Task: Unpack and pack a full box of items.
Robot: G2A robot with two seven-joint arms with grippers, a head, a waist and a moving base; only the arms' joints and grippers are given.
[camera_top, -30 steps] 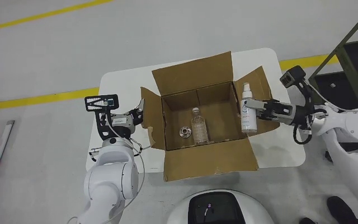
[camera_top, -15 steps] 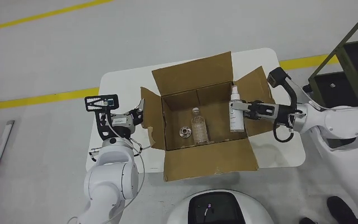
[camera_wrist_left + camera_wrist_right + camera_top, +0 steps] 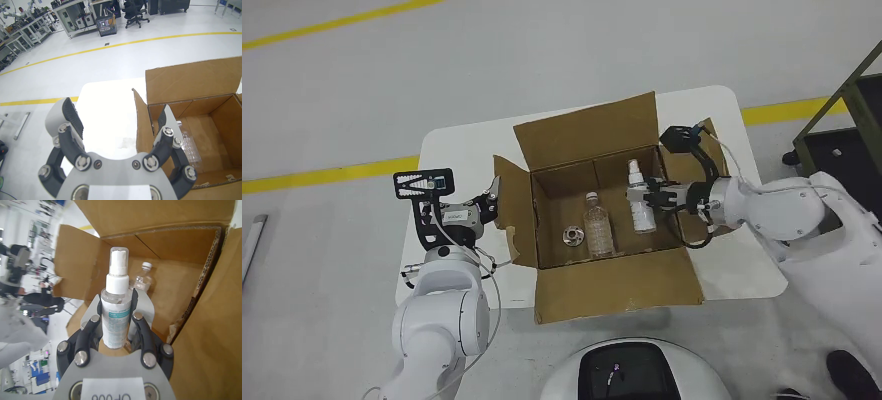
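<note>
Right gripper, top view: the spray bottle is pinched and has been carried from the right flap to over the cardboard box interior, right of centre, beside the water bottle. Left wrist view: the left gripper is held spread and empty. Right wrist view: the spray bottle is clamped mid-body; placement in the box is judged imminent.

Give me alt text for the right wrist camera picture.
The right gripper is shut on a spray bottle, held over an open box. A clear bottle lies on the box floor beyond it.
</note>
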